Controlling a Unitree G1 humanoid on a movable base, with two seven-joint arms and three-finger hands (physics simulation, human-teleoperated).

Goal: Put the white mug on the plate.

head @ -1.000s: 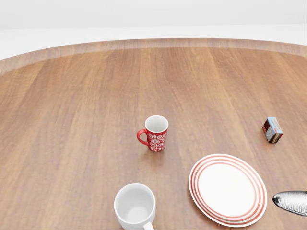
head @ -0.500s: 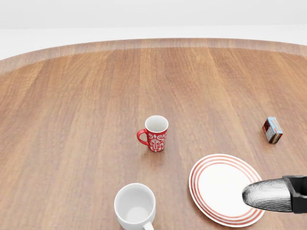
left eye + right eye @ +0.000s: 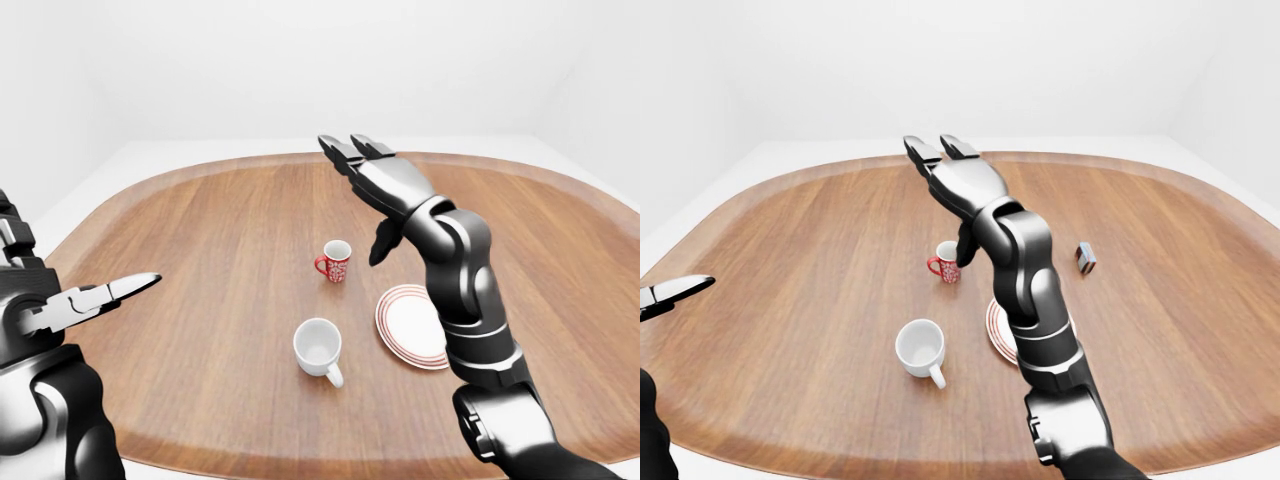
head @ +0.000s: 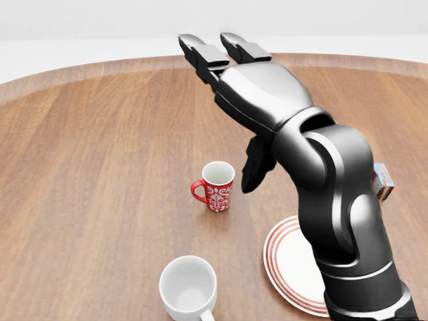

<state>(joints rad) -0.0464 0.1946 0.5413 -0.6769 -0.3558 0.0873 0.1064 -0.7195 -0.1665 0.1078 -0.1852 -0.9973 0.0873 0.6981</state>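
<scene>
The white mug (image 4: pixel 188 287) stands upright near the bottom of the head view, its handle toward the bottom edge. The white plate with red rings (image 4: pixel 287 262) lies to its right, partly hidden by my right forearm. My right hand (image 4: pixel 234 114) is open and empty, raised high over the table with its fingers stretched toward the top and its thumb hanging beside the red mug (image 4: pixel 217 186). My left hand (image 3: pixel 95 295) is open and empty at the left of the left-eye view, off the table's left side, far from both mugs.
The red patterned mug stands above the white mug and left of the plate. A small box (image 3: pixel 1086 258) lies to the right of the plate. The round wooden table (image 4: pixel 100 167) has a rim (image 3: pixel 200 170) curving along the top.
My right arm has come up from the bottom right edge of the head view, over the plate, and now stands high above the red mug. The mugs and plate have not moved.
</scene>
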